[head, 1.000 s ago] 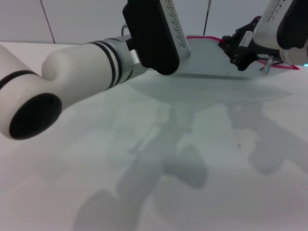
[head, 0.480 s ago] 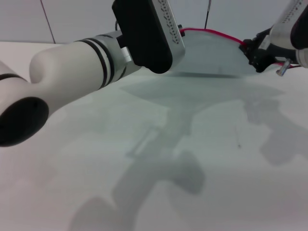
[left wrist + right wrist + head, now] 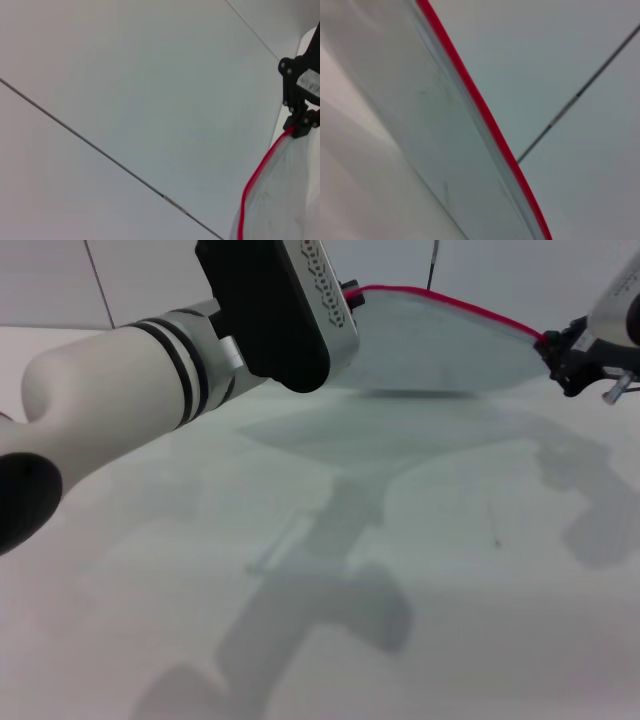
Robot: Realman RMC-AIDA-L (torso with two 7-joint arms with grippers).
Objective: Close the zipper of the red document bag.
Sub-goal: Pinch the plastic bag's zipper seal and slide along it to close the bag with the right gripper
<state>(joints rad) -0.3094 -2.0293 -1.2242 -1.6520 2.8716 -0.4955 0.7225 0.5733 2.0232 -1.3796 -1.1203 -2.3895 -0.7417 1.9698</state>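
Note:
The red document bag (image 3: 440, 345) is a translucent pale pouch held up off the white table (image 3: 470, 570), stretched between both grippers. Its zipper (image 3: 450, 302) is the red strip along the top edge. My left gripper (image 3: 348, 295) grips the bag's left end, mostly hidden behind its own black body. My right gripper (image 3: 558, 350) is shut on the zipper's right end. The left wrist view shows the zipper (image 3: 246, 195) curving up to the right gripper (image 3: 300, 131), with the bag (image 3: 285, 200) below. In the right wrist view the zipper (image 3: 484, 117) runs along the bag (image 3: 420, 110).
My left arm (image 3: 120, 430) fills the upper left of the head view above the table. A pale panelled wall (image 3: 500, 270) stands behind the bag. Shadows of the arms and the bag lie across the table's middle.
My right gripper has slid to the right along the red zipper. The left arm has shifted left and up, so the bag is stretched wider and higher.

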